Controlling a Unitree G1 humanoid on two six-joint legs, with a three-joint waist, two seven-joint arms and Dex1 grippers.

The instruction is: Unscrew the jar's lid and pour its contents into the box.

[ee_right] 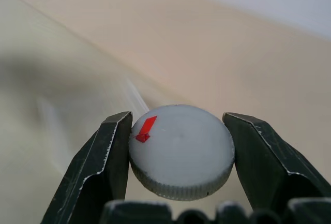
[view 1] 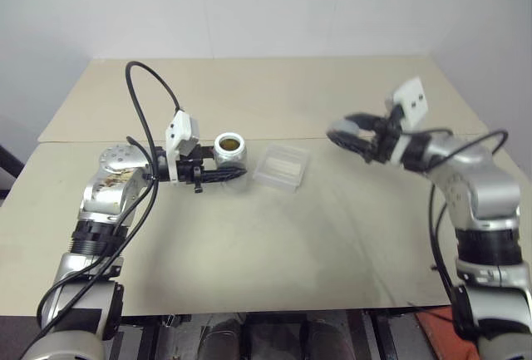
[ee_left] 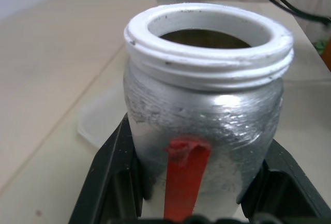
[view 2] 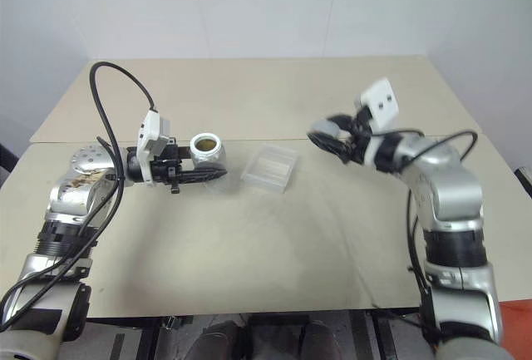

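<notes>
The jar is a silver-grey cylinder with a white threaded rim and a red stripe. It is held upright and open above the left of the table, and brown contents show inside its mouth. My left gripper is shut on the jar's body. The lid, a round grey disc with a red mark, is off the jar, clamped by its edge in my right gripper, which hangs above the table to the right. Between the two grippers the box, a shallow clear tray, lies flat on the table.
The beige table has a seam running across it just behind the jar and box. Its front edge lies close to me. A white wall rises behind the table's far edge.
</notes>
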